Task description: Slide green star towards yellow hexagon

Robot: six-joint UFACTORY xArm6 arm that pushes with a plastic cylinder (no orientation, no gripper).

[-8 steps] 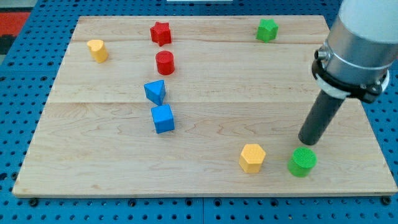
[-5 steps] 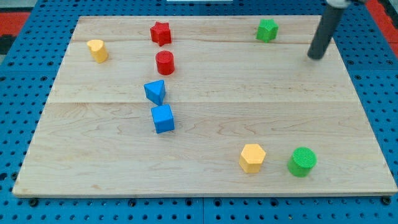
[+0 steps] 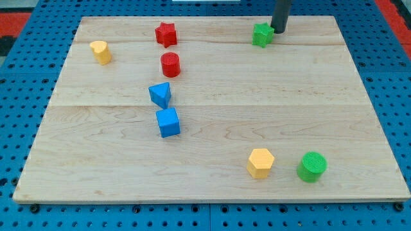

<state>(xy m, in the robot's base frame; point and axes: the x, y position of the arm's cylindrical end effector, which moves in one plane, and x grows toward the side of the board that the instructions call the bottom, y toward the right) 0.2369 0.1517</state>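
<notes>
The green star (image 3: 261,34) lies near the view's top right of the wooden board (image 3: 212,109). My tip (image 3: 278,30) touches the star's upper right side. The yellow hexagon (image 3: 260,162) sits near the view's bottom right, far below the star. The rod rises out of the view's top edge.
A green cylinder (image 3: 312,166) sits right of the yellow hexagon. A red star (image 3: 166,34), a red cylinder (image 3: 170,65), a blue triangular block (image 3: 160,94) and a blue cube (image 3: 168,122) stand in a column left of centre. A small yellow block (image 3: 100,51) is at top left.
My tip moved from the bottom right by the green cylinder up to the top right, then left onto the green star. The star shifted left and slightly down.
</notes>
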